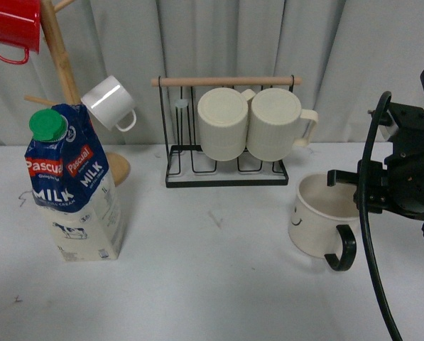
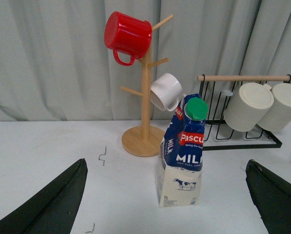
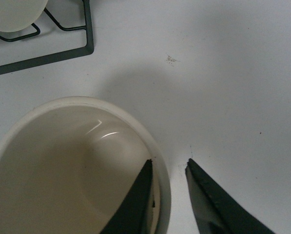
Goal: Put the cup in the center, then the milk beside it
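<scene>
The cup (image 1: 317, 219), a wide cream mug with a smiley face and a black handle (image 1: 343, 249), stands upright on the white table at the right. My right gripper (image 1: 346, 186) is closing at its rim. In the right wrist view the right gripper (image 3: 169, 162) straddles the cup's (image 3: 62, 165) wall, with one finger inside and one outside. The milk (image 1: 73, 185) stands upright at the left. My left gripper (image 2: 165, 161) is open and empty, with the milk (image 2: 184, 156) standing ahead between its fingers. Small black marks (image 1: 215, 218) show on the bare tabletop between the cup and the milk.
A wooden mug tree (image 1: 62, 64) with a red mug (image 1: 11, 27) and a small white mug (image 1: 110, 101) stands behind the milk. A black wire rack (image 1: 226, 174) holds two ribbed cream mugs (image 1: 251, 122) at the back centre. A grey curtain closes the back.
</scene>
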`<state>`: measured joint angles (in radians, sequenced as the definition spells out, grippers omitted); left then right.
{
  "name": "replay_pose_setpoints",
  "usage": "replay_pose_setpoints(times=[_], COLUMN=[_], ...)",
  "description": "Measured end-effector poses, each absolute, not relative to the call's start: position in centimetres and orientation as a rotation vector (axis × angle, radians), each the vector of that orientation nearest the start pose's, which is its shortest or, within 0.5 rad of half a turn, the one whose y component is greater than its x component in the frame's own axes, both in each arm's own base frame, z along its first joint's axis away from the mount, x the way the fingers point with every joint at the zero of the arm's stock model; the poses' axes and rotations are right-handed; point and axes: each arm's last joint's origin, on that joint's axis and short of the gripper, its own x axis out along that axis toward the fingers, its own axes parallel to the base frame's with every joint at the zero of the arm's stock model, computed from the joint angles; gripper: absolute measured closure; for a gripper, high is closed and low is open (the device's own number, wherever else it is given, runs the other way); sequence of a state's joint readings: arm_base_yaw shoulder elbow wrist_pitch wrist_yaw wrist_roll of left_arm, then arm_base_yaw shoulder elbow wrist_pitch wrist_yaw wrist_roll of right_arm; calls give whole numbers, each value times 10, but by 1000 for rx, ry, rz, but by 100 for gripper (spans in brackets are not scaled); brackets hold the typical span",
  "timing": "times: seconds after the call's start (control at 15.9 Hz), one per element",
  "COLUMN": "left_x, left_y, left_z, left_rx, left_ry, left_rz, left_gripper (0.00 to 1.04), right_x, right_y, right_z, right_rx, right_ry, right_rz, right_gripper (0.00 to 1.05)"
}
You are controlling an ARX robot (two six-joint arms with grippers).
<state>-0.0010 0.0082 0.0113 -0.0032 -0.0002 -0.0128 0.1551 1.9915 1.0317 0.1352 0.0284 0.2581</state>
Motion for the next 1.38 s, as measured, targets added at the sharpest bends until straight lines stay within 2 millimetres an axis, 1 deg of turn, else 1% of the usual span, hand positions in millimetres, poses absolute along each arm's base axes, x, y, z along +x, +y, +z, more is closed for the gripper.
replay_pose_setpoints(times=[0.13,0.19,0.38,0.63,0.69,0.75,0.88,0.94,1.19,1.38], left_x=[98,98,98,98,98,98,98,98,98,98], left_y=[0,0,0,0,0,0,0,0,0,0], left_z=[166,166,166,166,166,166,166,166,166,166], left_rx=[-13,-12,-12,-12,-12,-13,-12,-13,-13,-13], left_ry=[0,0,0,1,0,1,1,0,1,0], left_rz=[0,-1,0,0,0,0,0,0,0,0], left_gripper=[7,7,7,7,7,7,7,7,7,7], right_x=[378,378,375,376,380,381,379,379,387,388], right_y=[61,62,73,100,115,128,136,140,153,163], right_z=[108,111,122,133,136,128,116,113,115,115], right_rx=[173,176,171,174,178,181,173,173,181,190], right_ry=[830,819,800,807,796,823,864,866,869,878], right_rz=[16,22,45,82,97,100,86,79,57,54], right_gripper=[98,101,101,101,101,101,101,101,101,101])
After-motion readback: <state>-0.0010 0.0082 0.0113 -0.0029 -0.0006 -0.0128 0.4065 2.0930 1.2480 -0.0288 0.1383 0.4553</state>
